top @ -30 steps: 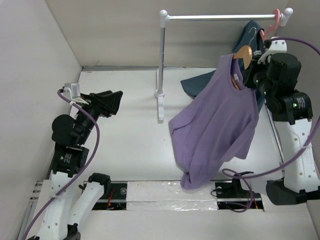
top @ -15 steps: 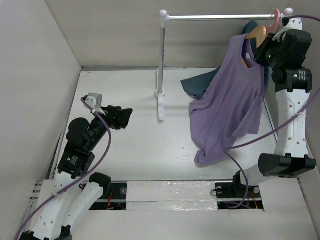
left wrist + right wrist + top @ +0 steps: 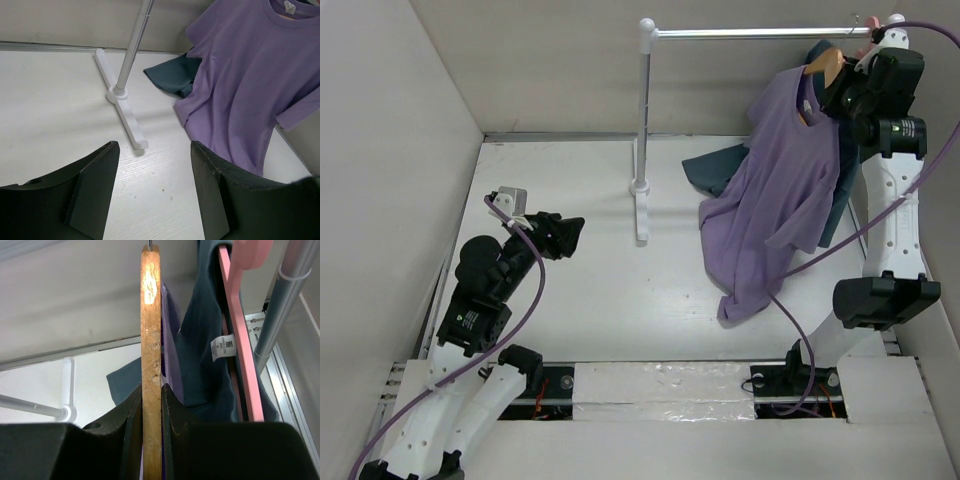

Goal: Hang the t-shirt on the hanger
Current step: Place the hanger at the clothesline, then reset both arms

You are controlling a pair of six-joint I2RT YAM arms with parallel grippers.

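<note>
The lavender t-shirt hangs on the tan wooden hanger, held up near the right end of the rail. Its hem trails down toward the table. My right gripper is shut on the hanger, jaws pressed on both sides of the wood. A strip of the lavender t-shirt shows beside the hanger there. My left gripper is open and empty, well above the table at the left; between its fingers I see bare table, with the t-shirt far ahead.
A dark teal t-shirt hangs on a pink plastic hanger at the rail's right end, just behind the lavender one. The white rail stand's post and foot stand mid-table. Walls enclose the table at the left, back and right.
My right arm has moved the hanger and t-shirt toward the back right, close under the rail. My left arm moved down earlier and has now held still.
</note>
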